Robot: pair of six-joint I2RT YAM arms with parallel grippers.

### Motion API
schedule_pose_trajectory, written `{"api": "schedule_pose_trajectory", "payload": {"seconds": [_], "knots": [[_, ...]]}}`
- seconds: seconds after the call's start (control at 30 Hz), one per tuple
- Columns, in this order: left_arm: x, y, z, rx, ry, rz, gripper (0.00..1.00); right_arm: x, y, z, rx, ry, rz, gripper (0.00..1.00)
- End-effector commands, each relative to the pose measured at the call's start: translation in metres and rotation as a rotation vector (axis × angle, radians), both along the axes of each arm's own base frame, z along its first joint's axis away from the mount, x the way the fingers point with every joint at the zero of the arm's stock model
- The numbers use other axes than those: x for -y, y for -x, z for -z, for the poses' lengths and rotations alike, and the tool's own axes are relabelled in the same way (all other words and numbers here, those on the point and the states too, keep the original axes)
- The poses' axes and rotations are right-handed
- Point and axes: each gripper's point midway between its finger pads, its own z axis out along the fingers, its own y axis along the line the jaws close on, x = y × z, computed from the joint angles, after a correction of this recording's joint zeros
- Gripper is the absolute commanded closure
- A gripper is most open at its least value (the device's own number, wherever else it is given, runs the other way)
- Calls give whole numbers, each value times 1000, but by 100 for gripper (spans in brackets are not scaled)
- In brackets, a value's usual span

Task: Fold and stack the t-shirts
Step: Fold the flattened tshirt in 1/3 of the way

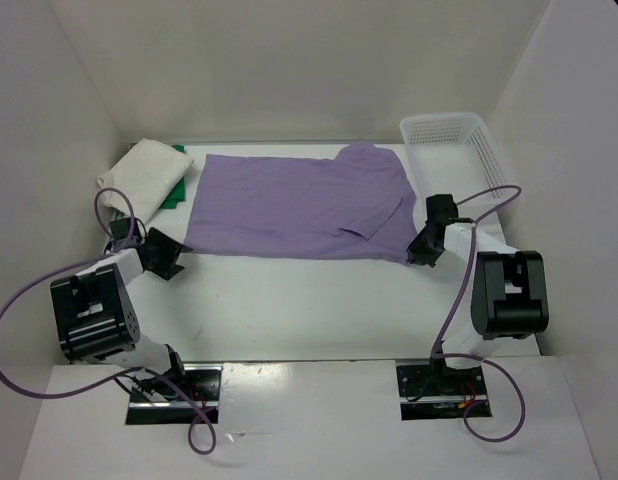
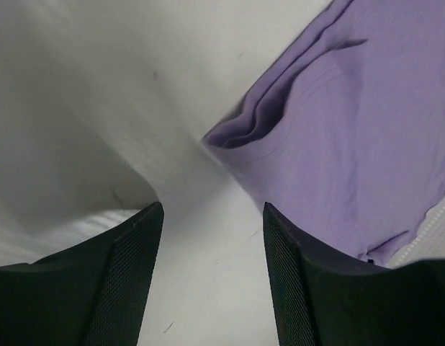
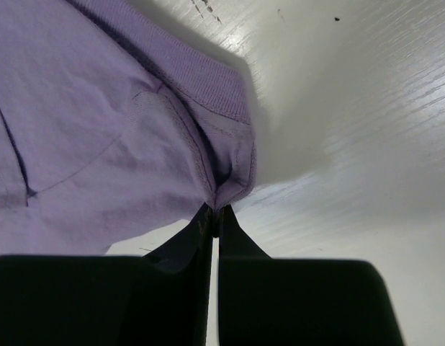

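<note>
right claw pinches purple shirt corner; left claw wide (empty). I'd grab the left corner, then fold evenly.

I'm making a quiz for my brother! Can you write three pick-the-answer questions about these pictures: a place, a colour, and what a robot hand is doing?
1. Where is the basket?
A. far right corner
B. far left corner
C. middle of the table

2. What colour peeks out beside the folded white shirt?
A. red
B. green
C. blue

3. The right hand is:
A. open above the table
B. shut on the purple shirt
C. holding the basket

Answers:
1 A, it stands by the right wall.
2 B, an edge of the green shirt shows there.
3 B, its fingers pinch the shirt's corner.
</note>
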Motion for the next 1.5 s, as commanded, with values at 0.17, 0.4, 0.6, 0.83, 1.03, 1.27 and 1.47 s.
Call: {"api": "schedule_pose_trajectory", "payload": {"seconds": [0.17,0.4,0.6,0.83,1.03,1.27,1.47], "knots": [[-1,-53,2,85,44,16,54,-2,-8,-5,52,-16,-26,100],[-13,-41,10,-1,-29,-36,100,-1,-8,-4,52,-7,-22,100],[-15,-9,0,-49,-75,-15,100,-1,15,-5,-15,-13,-12,100],[-23,60,-3,-139,-72,-62,100,-18,32,-41,0,-99,-39,98],[-11,76,-21,-183,-4,-95,97,-12,46,-71,29,-125,-44,98],[21,100,-27,-234,137,-82,96,-19,81,-84,-49,-160,-114,98],[7,85,-45,-174,68,-78,18,-17,76,-96,-36,-114,-170,58]]}}
